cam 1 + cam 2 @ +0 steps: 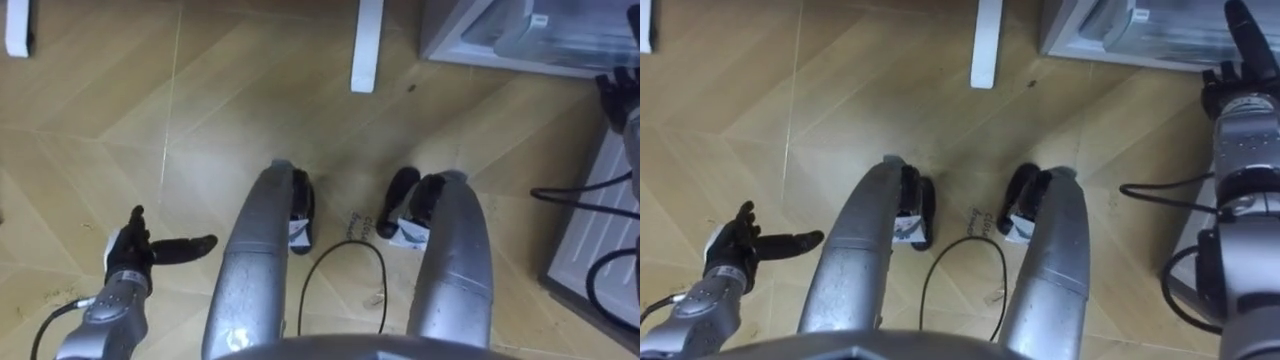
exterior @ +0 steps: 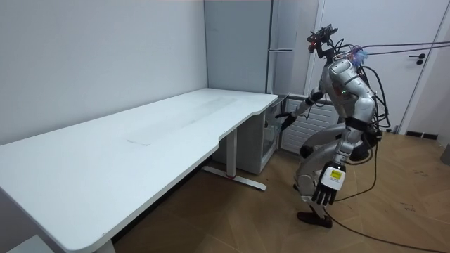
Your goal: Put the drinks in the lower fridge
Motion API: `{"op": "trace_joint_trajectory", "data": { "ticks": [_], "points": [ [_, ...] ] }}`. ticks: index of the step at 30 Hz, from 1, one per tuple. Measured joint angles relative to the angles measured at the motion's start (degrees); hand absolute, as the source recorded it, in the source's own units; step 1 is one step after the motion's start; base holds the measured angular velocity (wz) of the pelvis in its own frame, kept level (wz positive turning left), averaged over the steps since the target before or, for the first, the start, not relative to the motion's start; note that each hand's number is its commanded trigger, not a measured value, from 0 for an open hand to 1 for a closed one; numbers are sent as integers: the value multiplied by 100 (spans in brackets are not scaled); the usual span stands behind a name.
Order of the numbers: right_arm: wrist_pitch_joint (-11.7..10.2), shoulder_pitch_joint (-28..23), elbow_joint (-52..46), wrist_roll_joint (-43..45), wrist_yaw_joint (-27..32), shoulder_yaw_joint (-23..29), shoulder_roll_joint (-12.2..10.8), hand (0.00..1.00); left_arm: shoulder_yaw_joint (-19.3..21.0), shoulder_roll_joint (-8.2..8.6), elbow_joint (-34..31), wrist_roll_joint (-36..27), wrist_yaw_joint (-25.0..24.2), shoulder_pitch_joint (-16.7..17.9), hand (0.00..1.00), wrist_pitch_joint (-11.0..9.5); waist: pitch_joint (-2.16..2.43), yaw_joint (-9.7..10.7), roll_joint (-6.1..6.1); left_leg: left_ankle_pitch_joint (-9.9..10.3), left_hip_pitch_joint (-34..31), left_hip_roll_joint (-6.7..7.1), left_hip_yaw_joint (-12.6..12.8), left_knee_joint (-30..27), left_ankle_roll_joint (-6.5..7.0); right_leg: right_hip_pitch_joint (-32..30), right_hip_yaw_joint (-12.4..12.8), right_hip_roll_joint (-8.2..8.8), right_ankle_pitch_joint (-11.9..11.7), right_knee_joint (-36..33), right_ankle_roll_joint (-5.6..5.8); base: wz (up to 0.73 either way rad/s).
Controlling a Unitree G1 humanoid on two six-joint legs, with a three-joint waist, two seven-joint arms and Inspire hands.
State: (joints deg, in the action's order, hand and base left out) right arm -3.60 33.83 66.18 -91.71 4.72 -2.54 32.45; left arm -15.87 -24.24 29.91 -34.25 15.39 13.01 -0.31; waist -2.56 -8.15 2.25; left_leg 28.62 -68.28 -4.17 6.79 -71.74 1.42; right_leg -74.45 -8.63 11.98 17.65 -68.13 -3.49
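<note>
Crouching on bent knees on the wooden floor (image 1: 200, 120) at the end of the long white tabletop (image 2: 140, 147), the robot stands by the tall grey fridge (image 2: 288, 42), and the lower fridge (image 1: 520, 35) sits just ahead and to its right, near a white desk leg (image 1: 367, 45). Its right robot hand (image 1: 1240, 70) reaches out toward that lower compartment, fingers straight and nothing in them. The left robot hand (image 1: 130, 255) hangs low beside the left knee, fingers spread wide, empty too.
</note>
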Motion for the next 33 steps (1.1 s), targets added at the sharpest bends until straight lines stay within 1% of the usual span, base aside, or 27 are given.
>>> {"op": "trace_joint_trajectory", "data": {
  "ticks": [2,4,9,11,15,16,20,21,22,24,25,27,29,30,32,33],
  "points": [
    [3,0,-3,-7,-15,-30,1,0,2,-60,-79,2,7,33,0,0,-2,4,4,4,-2,-3,-1,1,-3,-5,-1,3,7,0,-4,0],
    [28,0,-20,-47,-20,-37,1,0,2,-164,-190,1,17,74,0,-2,-9,1,16,5,1,-5,-2,9,-7,-3,19,40,16,-2,-12,0],
    [102,-1,-20,-57,-20,-84,20,0,41,-298,-177,-10,17,111,0,-2,-35,3,59,3,57,12,7,39,-11,36,-4,75,31,-7,-26,1],
    [171,-1,-17,-106,-20,-199,87,0,51,-349,-177,-6,14,170,0,0,-36,-14,60,3,70,5,6,42,-10,59,-6,86,37,-10,-35,0],
    [265,0,12,-109,-20,-308,117,0,245,-366,-181,-9,-93,331,0,51,-36,-78,59,-5,124,-6,-45,69,-26,152,-63,87,56,16,-59,3],
    [274,-1,12,-112,-20,-306,117,0,318,-367,-183,-9,-98,365,0,73,-36,-134,59,-19,137,-3,-75,95,-47,185,-94,90,58,43,-64,6],
    [211,0,10,-218,-3,-295,129,0,452,-369,-172,-9,-105,521,0,77,-36,-272,60,-29,192,-4,-100,126,-73,243,-121,100,86,41,-103,2],
    [162,0,9,-266,16,-296,132,0,454,-369,-169,-8,-115,539,0,78,-36,-324,60,-37,197,-3,-112,139,-90,258,-131,101,95,37,-116,7],
    [111,0,10,-292,23,-296,132,0,455,-369,-138,-8,-145,549,0,76,-36,-361,60,-54,195,5,-138,154,-116,271,-156,116,106,35,-133,13],
    [65,0,11,-296,29,-298,132,0,454,-368,-79,-6,-207,551,0,76,-37,-387,60,-93,206,80,-226,191,-180,321,-223,168,137,31,-175,22],
    [69,-1,20,-297,45,-299,131,0,454,-368,-31,-5,-224,552,0,76,-38,-398,60,-121,245,102,-268,237,-203,391,-271,199,168,38,-193,24],
    [70,1,19,-297,46,-297,133,0,451,-366,50,-3,-235,554,0,77,-41,-480,65,-143,315,105,-302,290,-239,478,-314,213,215,45,-220,19],
    [56,2,22,-297,46,-295,134,0,454,-368,57,-2,-228,564,0,76,-43,-507,66,-185,364,183,-392,354,-307,558,-392,295,274,33,-267,27],
    [56,2,24,-297,46,-294,134,0,454,-367,53,2,-224,564,0,77,-55,-522,84,-230,389,198,-420,414,-324,597,-430,322,300,42,-288,27],
    [57,1,25,-298,46,-295,133,0,455,-367,48,5,-221,571,0,103,-58,-559,88,-255,409,200,-482,439,-366,648,-503,337,328,46,-336,17],
    [68,1,25,-295,45,-299,134,0,455,-367,46,5,-210,572,0,117,-58,-559,88,-273,403,203,-518,449,-398,663,-550,352,355,44,-384,10]
  ]
}}
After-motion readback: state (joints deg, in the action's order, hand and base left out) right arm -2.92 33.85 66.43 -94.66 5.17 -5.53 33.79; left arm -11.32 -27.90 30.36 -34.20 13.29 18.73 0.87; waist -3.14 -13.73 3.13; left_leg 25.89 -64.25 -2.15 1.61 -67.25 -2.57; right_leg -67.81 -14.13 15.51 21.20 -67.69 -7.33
